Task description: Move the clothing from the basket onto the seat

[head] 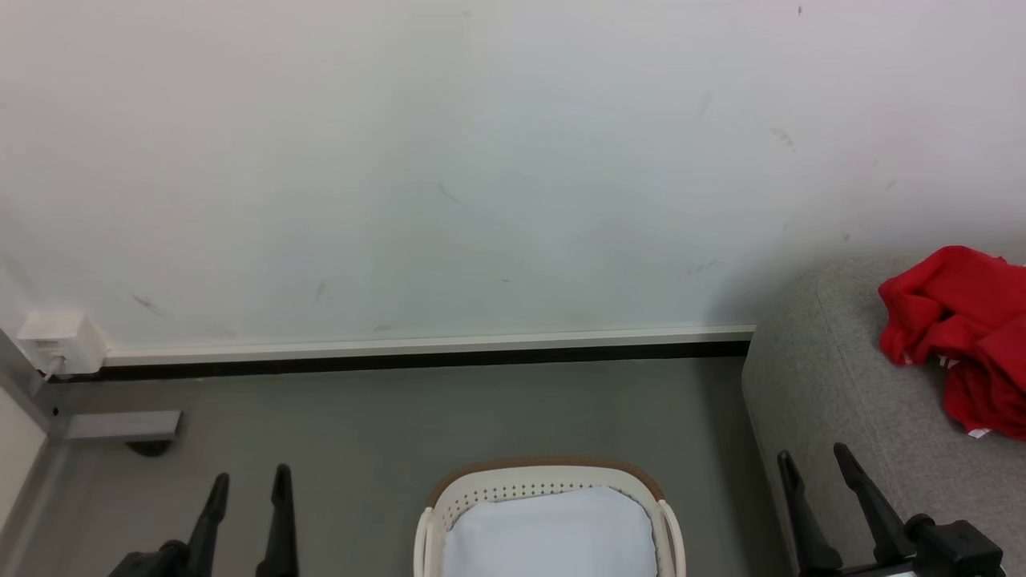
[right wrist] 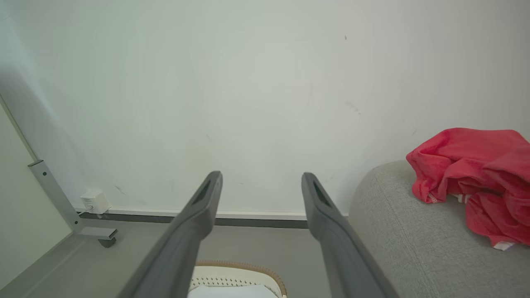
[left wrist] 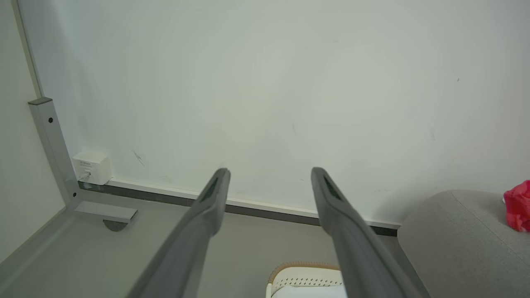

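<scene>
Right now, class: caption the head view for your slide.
Red clothing lies on the grey seat; the basket holds a pale pad.

The head view looks forward and down from above at the wall (head: 481, 160), the floor (head: 401, 417) and the basket (head: 513, 481) at its bottom edge. Each wrist view faces that wall from lower, along the left pincer (left wrist: 270, 170) or right pincer (right wrist: 261, 174). All 3 share basket, seat (head: 817, 385) and clothing (head: 954, 320).

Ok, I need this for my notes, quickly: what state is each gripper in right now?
Left gripper: open, holding nothing.
Right gripper: open, holding nothing.
</scene>
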Controlling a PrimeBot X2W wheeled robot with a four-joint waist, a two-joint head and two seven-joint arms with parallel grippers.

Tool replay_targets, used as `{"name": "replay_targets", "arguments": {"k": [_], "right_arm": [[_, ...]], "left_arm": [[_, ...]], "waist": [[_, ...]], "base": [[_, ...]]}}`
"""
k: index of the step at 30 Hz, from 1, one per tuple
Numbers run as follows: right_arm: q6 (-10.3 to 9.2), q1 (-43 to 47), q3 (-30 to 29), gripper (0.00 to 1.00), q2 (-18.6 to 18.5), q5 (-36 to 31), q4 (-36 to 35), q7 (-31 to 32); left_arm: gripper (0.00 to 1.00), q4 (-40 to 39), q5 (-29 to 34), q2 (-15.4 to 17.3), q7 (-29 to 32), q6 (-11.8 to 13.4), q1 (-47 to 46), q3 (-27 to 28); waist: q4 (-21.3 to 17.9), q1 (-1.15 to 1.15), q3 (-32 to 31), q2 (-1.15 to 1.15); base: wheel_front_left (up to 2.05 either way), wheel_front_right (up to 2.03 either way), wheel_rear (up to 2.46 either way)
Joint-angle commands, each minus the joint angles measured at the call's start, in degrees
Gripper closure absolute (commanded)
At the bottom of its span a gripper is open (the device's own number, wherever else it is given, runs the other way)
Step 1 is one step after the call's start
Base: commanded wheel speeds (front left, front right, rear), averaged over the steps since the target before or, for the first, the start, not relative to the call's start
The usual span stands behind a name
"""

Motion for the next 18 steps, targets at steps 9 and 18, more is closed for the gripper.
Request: {"name": "replay_targets", "arguments": {"k": [9, 18], "right_arm": [[-0.13, -0.94, -0.22, 0.0, 0.38, -0.33, 0.74, -0.17], [-0.13, -1.23, 0.02, 0.0, 0.63, -0.19, 1.1, -0.18]], "left_arm": [[0.0, 0.76, 1.44, -0.52, -0.02, -1.0, -0.62, 1.47], [0.0, 1.33, 1.26, -0.64, -0.02, -1.57, -0.93, 2.22]], "waist": [[-0.12, 0.0, 0.05, 0.0], [-0.36, 0.0, 0.06, 0.0]], "base": [[0.0, 0.0, 0.0], [0.0, 0.0, 0.0]]}}
